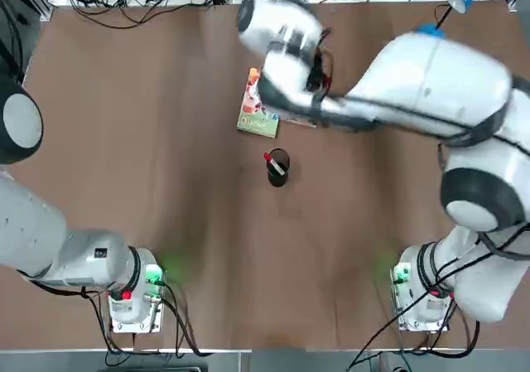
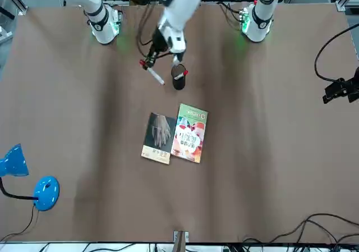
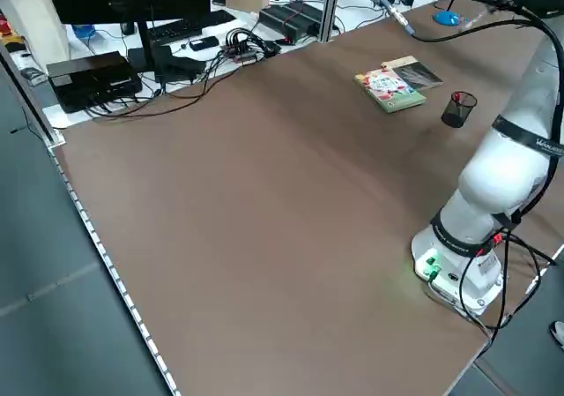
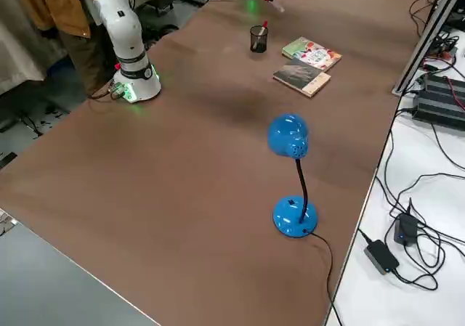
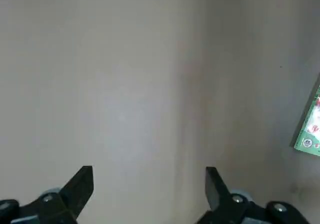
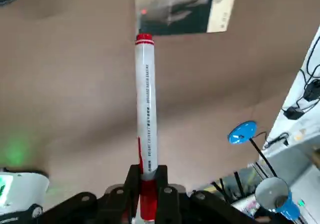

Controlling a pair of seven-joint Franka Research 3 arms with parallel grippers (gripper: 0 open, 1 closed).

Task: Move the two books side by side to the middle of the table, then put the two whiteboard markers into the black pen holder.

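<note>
Overhead, the right arm is reaching far across the table (image 1: 124, 157), its big white links stretching from its base toward the middle and hiding part of the books. Its right gripper (image 6: 146, 181) is hanging in the air and pinching 1 whiteboard marker (image 6: 146, 104) by its red-capped end, the fingers (image 6: 131, 184) pressed tight against the barrel on both sides. From the front, that marker (image 2: 152, 72) is hanging tilted, just beside the black pen holder (image 2: 178, 78) and above the tabletop, not touching it. The holder is standing upright near the table's middle, and the other marker (image 1: 274, 164) is already sitting inside it, its red tip poking out over the rim.

The 2 books are lying flat and side by side, touching along their long edges: the colourful book (image 2: 190, 133) with the green band and the dark grey book (image 2: 159, 137) with the pale hand. They are resting a little beyond the holder, farther from the robot.

The left arm is folded back near its own base, and the left gripper (image 5: 148, 190) is pointing down at bare tabletop with its fingers spread wide and holding nothing.
</note>
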